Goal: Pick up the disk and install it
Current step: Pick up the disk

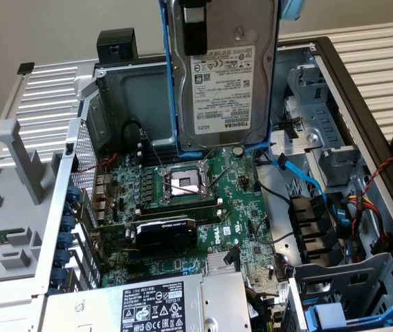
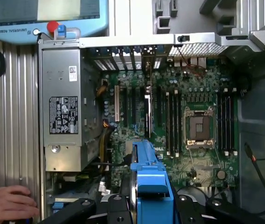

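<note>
I see my gripper [image 2: 150, 207] pinching the disk [image 1: 223, 83], a flat silver rectangle in glossy blue plastic, upright above the motherboard [image 1: 246, 232].

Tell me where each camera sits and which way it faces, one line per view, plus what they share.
Exterior view: off the arm, above the open computer case, looking down into it; one of the black fingers lies on the raised disk.
Wrist view: on the wrist, looking past the gripper, shut on the disk's blue carrier, onto the motherboard; a person's hand lies beside the case.
Both share the disk, motherboard and grey power supply.
</note>
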### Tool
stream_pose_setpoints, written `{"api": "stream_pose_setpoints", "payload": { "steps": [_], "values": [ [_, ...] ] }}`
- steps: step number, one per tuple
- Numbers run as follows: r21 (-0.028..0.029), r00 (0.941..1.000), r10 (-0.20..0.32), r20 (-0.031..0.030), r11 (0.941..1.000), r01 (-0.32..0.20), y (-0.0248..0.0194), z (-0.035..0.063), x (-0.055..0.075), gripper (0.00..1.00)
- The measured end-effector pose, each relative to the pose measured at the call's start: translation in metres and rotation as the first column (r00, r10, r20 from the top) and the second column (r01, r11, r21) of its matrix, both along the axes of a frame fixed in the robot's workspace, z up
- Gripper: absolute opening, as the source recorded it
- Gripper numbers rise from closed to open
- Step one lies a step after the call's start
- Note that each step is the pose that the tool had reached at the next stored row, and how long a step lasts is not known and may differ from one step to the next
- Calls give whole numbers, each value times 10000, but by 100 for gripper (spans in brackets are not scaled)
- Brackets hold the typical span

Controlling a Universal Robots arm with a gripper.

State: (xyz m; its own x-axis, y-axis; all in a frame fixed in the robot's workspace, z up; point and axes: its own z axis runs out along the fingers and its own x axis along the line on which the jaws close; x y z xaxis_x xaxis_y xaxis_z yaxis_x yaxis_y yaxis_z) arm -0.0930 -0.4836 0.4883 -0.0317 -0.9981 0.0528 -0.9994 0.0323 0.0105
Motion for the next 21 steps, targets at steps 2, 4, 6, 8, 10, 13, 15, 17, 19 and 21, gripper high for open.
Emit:
{"api": "stream_pose_setpoints", "payload": {
  "steps": [2, 4, 6, 8, 10, 13, 15, 17, 19, 21],
  "values": [
    [-1, 10000, 0, -1, 10000, 0, -59, 2, 44, 37],
    [0, 10000, 1, 0, 10000, -1, -129, 1, 65, 37],
    [1, 10000, 0, 0, 10000, 0, -191, 1, 78, 37],
    [6, 10000, 0, 0, 10000, 0, -245, 3, 87, 37],
    [28, 10000, -1, 0, 10000, 1, -283, 4, 97, 37],
    [88, 10000, -3, 4, 10000, 3, -316, 6, 120, 37],
    [155, 10000, -9, 11, 9999, 9, -326, 9, 135, 37],
    [239, 10000, -20, 16, 9997, 19, -329, 11, 153, 37],
    [341, 10000, -25, 25, 9994, 24, -330, 18, 177, 37],
    [393, 10000, -26, 33, 9992, 25, -330, 36, 211, 37]
  ]
}}
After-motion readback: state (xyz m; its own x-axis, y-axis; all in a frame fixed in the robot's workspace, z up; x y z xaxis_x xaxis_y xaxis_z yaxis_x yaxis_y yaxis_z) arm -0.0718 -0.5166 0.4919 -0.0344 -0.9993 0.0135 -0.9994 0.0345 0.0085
